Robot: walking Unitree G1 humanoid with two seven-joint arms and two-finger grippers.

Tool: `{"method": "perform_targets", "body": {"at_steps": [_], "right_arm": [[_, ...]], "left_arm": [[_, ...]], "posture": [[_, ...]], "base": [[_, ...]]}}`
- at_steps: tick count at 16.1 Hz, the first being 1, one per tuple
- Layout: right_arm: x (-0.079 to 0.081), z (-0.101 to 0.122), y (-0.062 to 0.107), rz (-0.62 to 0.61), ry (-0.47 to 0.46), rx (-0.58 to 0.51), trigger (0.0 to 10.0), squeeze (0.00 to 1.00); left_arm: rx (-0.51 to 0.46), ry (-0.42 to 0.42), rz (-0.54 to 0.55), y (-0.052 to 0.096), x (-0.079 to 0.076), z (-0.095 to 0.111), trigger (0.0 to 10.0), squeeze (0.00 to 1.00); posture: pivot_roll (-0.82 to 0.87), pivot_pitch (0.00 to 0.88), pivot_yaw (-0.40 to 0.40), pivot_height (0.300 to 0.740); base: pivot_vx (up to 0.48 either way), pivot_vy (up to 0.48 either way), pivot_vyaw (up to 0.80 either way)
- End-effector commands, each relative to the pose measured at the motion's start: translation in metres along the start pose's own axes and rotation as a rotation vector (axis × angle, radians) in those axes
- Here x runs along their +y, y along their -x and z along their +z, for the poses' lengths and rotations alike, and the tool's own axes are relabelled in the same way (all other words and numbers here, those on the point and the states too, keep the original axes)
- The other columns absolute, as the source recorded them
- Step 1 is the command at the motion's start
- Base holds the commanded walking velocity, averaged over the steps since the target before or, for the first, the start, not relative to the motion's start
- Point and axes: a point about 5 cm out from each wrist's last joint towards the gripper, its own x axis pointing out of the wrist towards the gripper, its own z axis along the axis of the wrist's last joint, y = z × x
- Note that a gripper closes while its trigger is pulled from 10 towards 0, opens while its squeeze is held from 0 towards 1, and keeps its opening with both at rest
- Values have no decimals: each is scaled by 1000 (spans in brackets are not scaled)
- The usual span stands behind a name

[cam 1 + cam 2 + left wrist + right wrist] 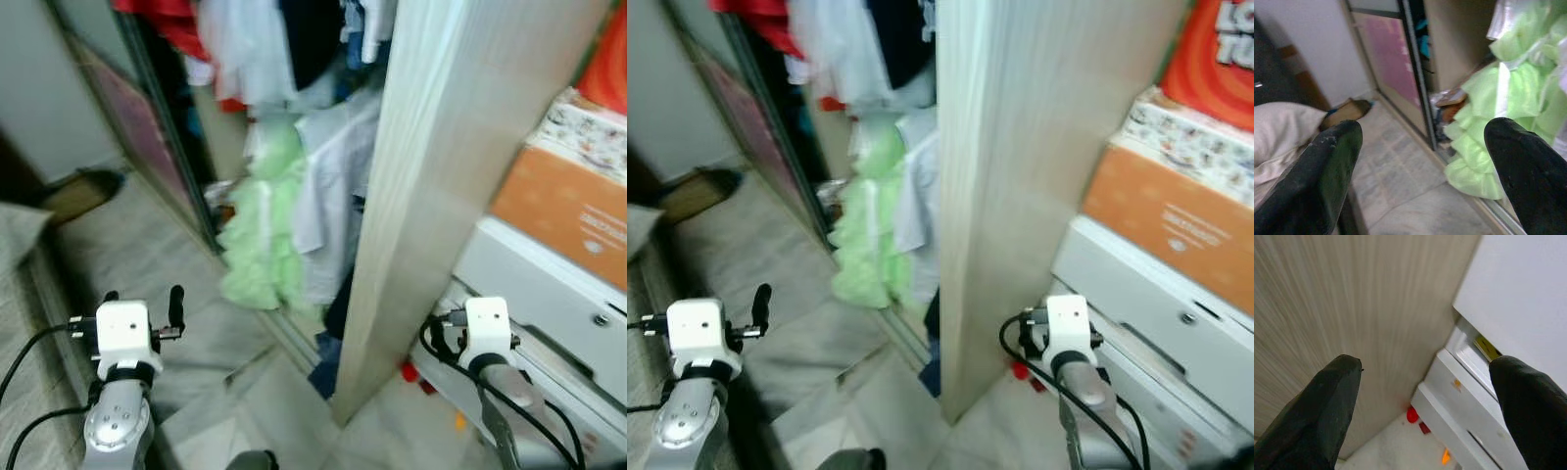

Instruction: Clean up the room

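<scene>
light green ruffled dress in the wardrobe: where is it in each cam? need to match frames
Left eye view: light green ruffled dress hangs centre-left, just left of the wooden wardrobe panel.
Right eye view: dress left of centre, again beside the panel.
Left wrist view: dress on the side, partly behind one black finger.
Right wrist view: not in it; the panel is.
Shared landmark: the wooden wardrobe panel.

Bedroom in a home, wardrobe corner.
Open sliding-door wardrobe [157,127] with hanging clothes [265,59], bedding [1278,132], tiled floor [147,245], stacked boxes [568,206].
</scene>
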Motion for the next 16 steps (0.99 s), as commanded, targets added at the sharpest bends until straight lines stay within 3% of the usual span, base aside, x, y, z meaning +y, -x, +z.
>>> {"method": "perform_targets", "body": {"at_steps": [1,4,8,11,16], "right_arm": [[-2,4,1,-17,2,-9,10000,0],[-1,9,0,-28,-1,-24,10000,0],[2,14,0,-19,11,-35,10000,0],[4,18,0,-16,19,-48,10000,0],[-7,25,11,-85,13,-103,10000,0]], "left_arm": [[-6,6,-17,0,-3,4,10000,0],[-25,10,-59,-2,-13,11,10000,0],[-53,7,-73,-8,-19,19,10000,0],[-55,10,-76,-10,-20,21,10000,0],[-48,7,-131,6,-26,21,10000,0]], "posture": [[-75,0,22,740],[-78,0,24,740],[-74,0,17,740],[-75,0,17,740],[-81,0,21,740]], "base": [[0,0,800],[0,0,694],[0,0,108],[0,0,800],[0,0,731]]}}
